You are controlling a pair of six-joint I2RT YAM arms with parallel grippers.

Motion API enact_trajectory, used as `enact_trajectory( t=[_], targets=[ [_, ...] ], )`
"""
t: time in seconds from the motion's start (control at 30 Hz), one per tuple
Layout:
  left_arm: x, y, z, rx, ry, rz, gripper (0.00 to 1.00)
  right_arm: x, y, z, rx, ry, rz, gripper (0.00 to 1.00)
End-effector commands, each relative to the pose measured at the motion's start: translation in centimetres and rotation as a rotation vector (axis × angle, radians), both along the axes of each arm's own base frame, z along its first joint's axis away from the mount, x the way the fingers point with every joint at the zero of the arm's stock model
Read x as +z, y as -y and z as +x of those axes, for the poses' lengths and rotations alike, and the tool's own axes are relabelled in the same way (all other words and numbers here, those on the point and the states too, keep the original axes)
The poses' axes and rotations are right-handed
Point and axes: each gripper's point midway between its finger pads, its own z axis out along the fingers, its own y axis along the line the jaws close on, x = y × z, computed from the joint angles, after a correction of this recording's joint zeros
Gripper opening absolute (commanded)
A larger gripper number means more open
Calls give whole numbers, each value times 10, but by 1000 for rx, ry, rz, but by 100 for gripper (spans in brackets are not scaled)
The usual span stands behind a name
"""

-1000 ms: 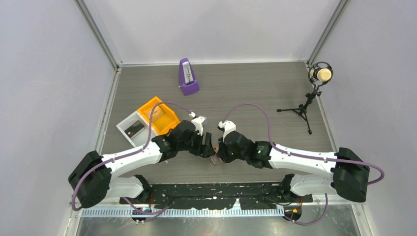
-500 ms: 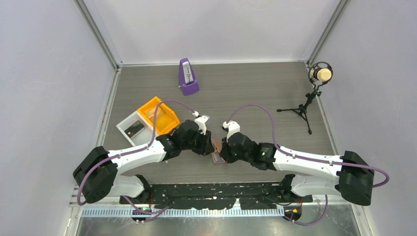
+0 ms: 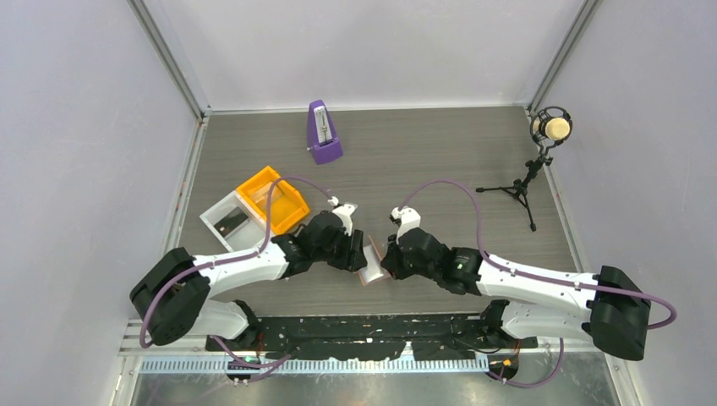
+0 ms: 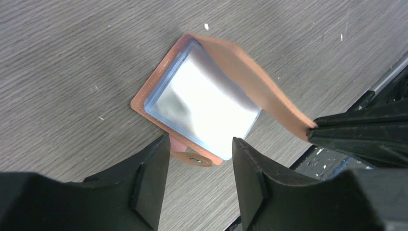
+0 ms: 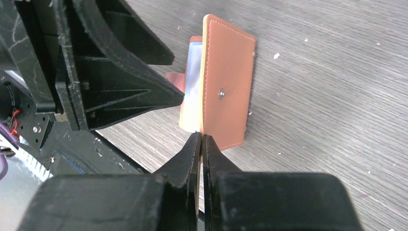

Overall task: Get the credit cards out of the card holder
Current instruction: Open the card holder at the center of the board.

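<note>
Salmon-tan stitched leather-like card holder (image 4: pixel 202 103) lay half open on the grey wood-grain table (image 4: pixel 72 48), glossy blue-grey sleeve up and snap tab at its near edge. Right gripper (image 5: pixel 200 137) was clamped on the raised flap's edge. Left gripper (image 4: pixel 199 144) hung half-wide over the tab, gripping nothing. Left of the holder sat an orange bin (image 3: pixel 258 188) and a white tray (image 3: pixel 216 207) holding a dark flat item. Beyond the holder stood a purple metronome (image 3: pixel 323 133) and a microphone stand (image 3: pixel 528 182).

The card holder (image 3: pixel 370 266) has swung wider open, its pale inner face showing.
</note>
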Motion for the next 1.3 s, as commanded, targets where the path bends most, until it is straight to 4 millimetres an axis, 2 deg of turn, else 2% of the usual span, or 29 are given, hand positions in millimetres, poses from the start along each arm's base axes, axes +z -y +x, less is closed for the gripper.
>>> enact_trajectory(
  t=[0.0, 0.17, 0.43, 0.67, 0.73, 0.9, 1.0, 1.27],
  targets=[
    [0, -2, 9, 60, 18, -1, 54, 14, 4, 12, -59, 20, 73, 5],
    [-10, -7, 3, 67, -22, 27, 57, 10, 22, 19, -104, 20, 58, 5],
    [-27, -9, -4, 73, -75, 54, 58, -16, 41, 18, -152, -18, 15, 5],
    [-27, -6, 0, 80, -66, 51, 56, -19, 46, 20, -159, -17, 1, 5],
    [-25, -6, 4, 88, -56, 53, 56, -21, 50, 21, -171, -18, -9, 8],
    [-21, -3, 9, 94, -48, 58, 55, -28, 76, 29, -266, -21, -85, 23],
    [-23, -5, 10, 99, -49, 74, 50, -23, 85, 32, -304, -13, -97, 32],
    [-16, 1, 13, 90, -39, 56, 27, -22, 86, 36, -309, -5, -92, 35]
  ],
)
